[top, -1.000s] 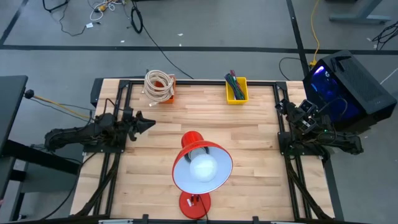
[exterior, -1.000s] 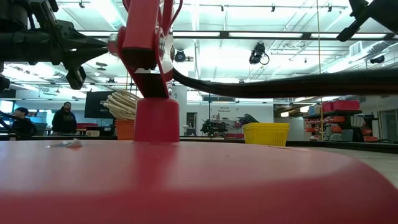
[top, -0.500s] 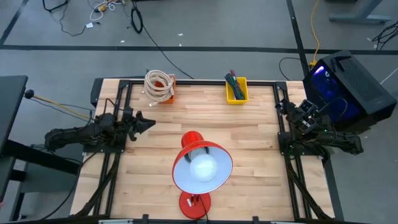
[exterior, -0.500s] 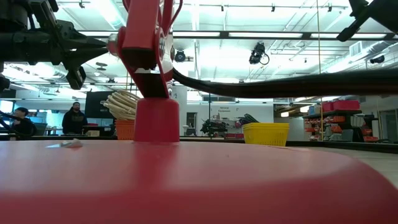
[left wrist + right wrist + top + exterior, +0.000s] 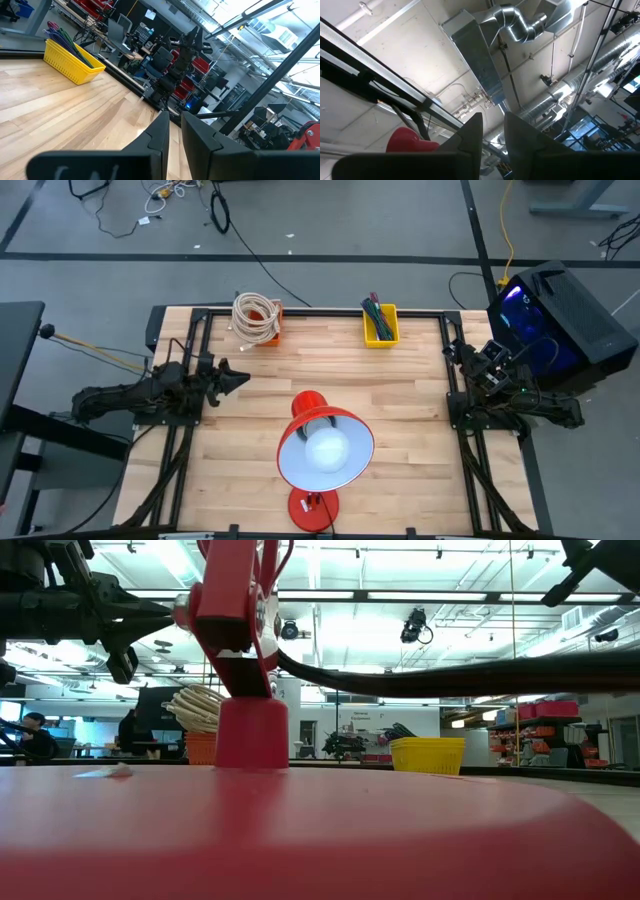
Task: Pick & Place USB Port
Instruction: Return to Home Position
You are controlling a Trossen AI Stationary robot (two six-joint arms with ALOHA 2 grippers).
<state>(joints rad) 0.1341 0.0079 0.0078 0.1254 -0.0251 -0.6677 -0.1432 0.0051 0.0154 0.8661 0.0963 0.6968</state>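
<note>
Left claw at the desk's left edge, right claw at its right edge, both nearly shut, empty. Yellow bin sits nearer the right claw.

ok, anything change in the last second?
Only people in the room behind, who shifted slightly at the far left of the low view. Both arms stay parked, left gripper at the left edge of the table, right gripper at its right edge. The orange bin, yellow bin and red lamp are unmoved.

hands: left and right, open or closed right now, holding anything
Left arm's dark two-finger hand: nearly closed, holding nothing.
Right arm's dark two-finger hand: nearly closed, holding nothing.
</note>
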